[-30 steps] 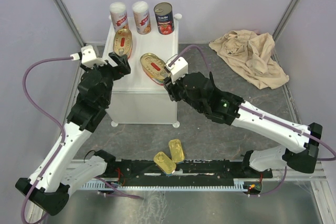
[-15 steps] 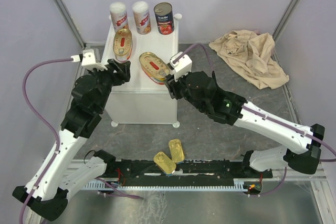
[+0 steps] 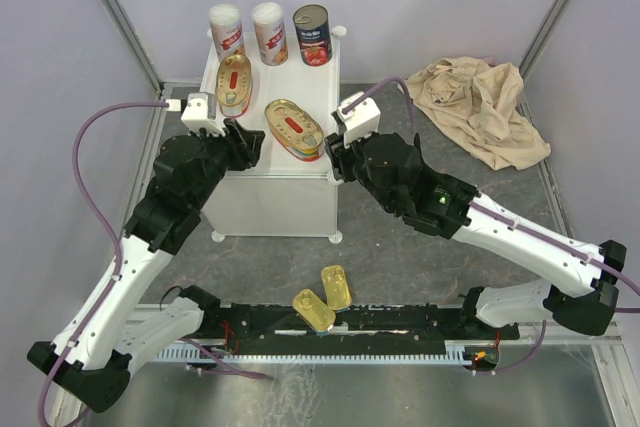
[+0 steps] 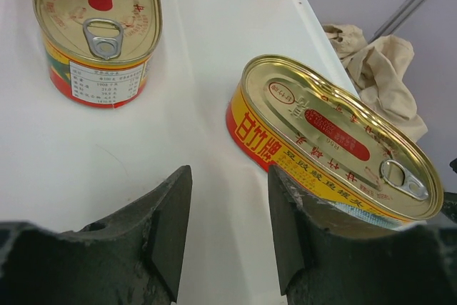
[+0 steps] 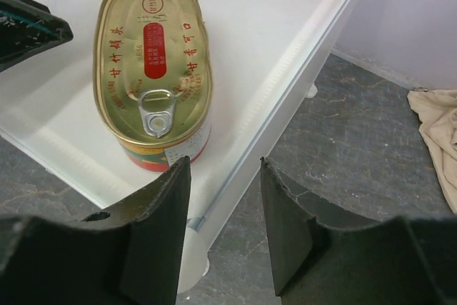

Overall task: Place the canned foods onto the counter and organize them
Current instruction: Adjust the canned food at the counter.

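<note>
On top of the white counter (image 3: 272,202) stand two white-and-red cans (image 3: 227,30) (image 3: 270,33) and a dark can (image 3: 311,35) along the back. Two red-yellow oblong tins lie in front of them, one at the left (image 3: 234,83) and one near the front right (image 3: 294,128). Two gold rectangular tins (image 3: 336,287) (image 3: 313,309) lie on the floor near the arm bases. My left gripper (image 4: 228,226) hovers open over the counter top (image 4: 193,69), just left of the front oblong tin (image 4: 335,137). My right gripper (image 5: 225,226) is open at the counter's right front edge (image 5: 271,12), just right of that tin (image 5: 151,62). Neither holds anything.
A crumpled beige cloth (image 3: 478,107) lies on the grey floor at the right. A black rail (image 3: 340,325) runs along the near edge between the arm bases. Purple walls enclose the space on three sides.
My left gripper has swung right across the counter toward the front oblong tin, and its jaws have narrowed. The right gripper has drawn back to the right, away from that tin.
</note>
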Motion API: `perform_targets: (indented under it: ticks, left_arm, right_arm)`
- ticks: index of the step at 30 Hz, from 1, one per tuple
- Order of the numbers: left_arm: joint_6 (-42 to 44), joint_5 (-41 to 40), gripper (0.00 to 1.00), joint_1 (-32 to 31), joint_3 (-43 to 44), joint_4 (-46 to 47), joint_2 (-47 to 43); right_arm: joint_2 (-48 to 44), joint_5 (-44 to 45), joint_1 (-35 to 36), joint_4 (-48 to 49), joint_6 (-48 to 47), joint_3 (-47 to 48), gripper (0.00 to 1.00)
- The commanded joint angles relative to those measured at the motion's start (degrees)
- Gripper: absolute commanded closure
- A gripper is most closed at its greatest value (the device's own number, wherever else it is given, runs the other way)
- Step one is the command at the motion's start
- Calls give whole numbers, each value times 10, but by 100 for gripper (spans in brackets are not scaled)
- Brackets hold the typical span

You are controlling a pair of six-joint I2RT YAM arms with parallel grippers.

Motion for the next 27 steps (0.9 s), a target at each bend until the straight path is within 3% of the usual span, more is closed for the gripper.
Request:
perform_targets:
  ticks: [1, 27]
  left_arm:
    - [2, 19, 47, -6, 20, 7, 2]
    - [-12, 1, 52, -54, 34, 73, 79]
  right_arm:
    - [5, 21, -11, 7, 0, 28, 48]
    - [49, -21, -34, 19, 21, 44, 49]
